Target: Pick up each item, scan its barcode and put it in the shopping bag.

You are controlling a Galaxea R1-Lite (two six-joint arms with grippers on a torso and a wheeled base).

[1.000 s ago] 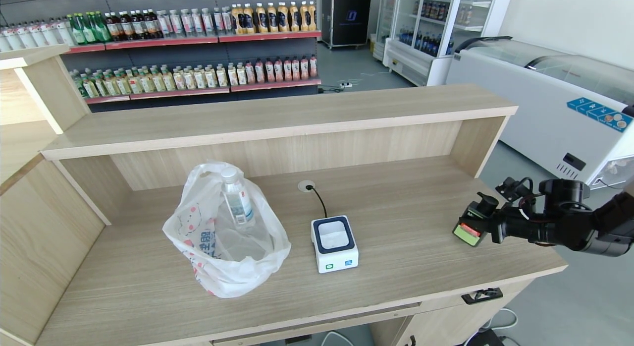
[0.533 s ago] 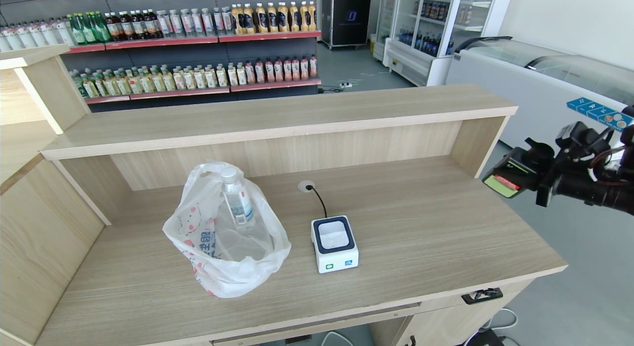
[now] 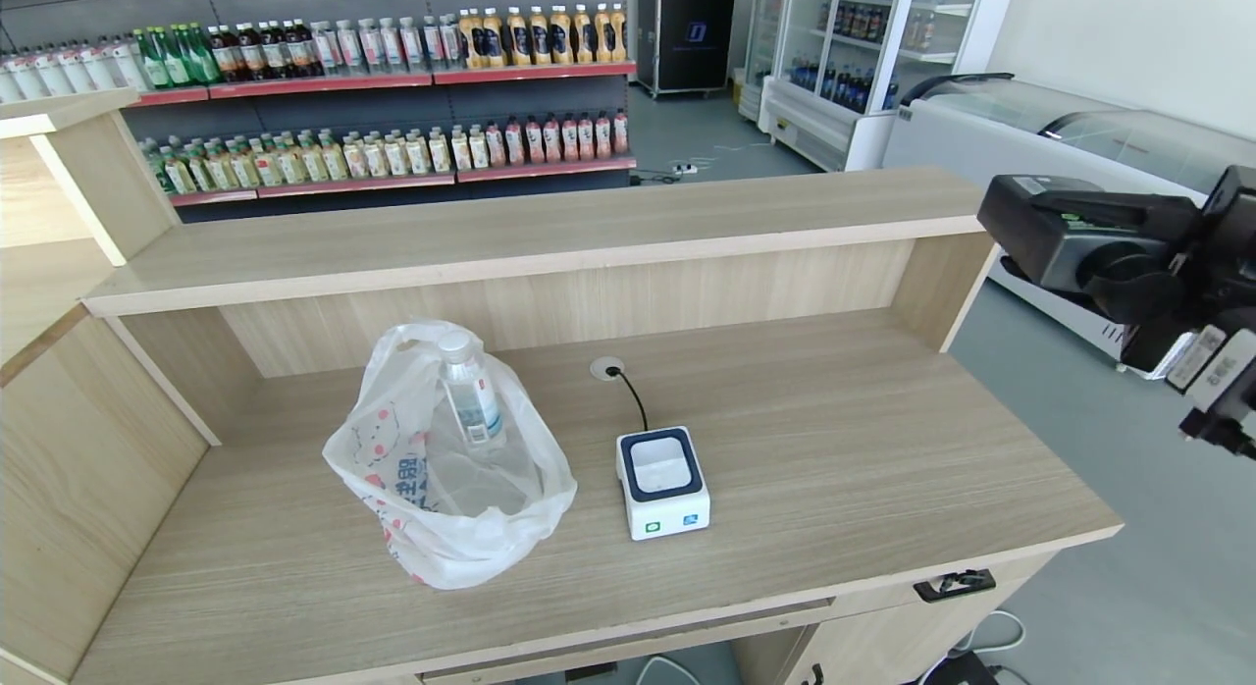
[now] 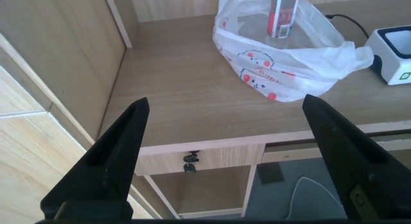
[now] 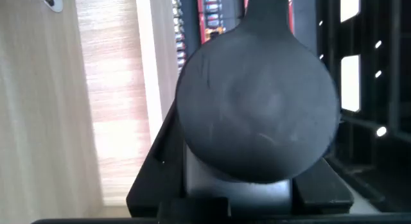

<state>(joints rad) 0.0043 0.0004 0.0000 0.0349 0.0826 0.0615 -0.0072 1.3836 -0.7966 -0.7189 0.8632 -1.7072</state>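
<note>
- Facing a wooden checkout counter [image 3: 834, 440] in a shop, with drink shelves [image 3: 392, 77] and glass-door fridges [image 3: 863, 37] running behind it.
- Finding a white shopping bag [image 3: 442, 508] slumping open at centre left of the head view, with a water bottle [image 3: 469, 391] standing upright inside it.
- Noting a barcode scanner [image 3: 662, 481] sitting at centre frame, just beside the bag, window facing up.
- Holding the left gripper [image 4: 225, 101] spread wide and gripping nothing, low off the counter's front edge near the bag.
- Hanging the right gripper [image 3: 1040, 229] high at the right edge of the head view, beyond the counter's end; it is holding a black box-shaped item.
- Probably handling a further item, judging by the bottle already in the bag.
- Likely needing next: turning the held item's barcode toward the scanner window before bagging.
</note>
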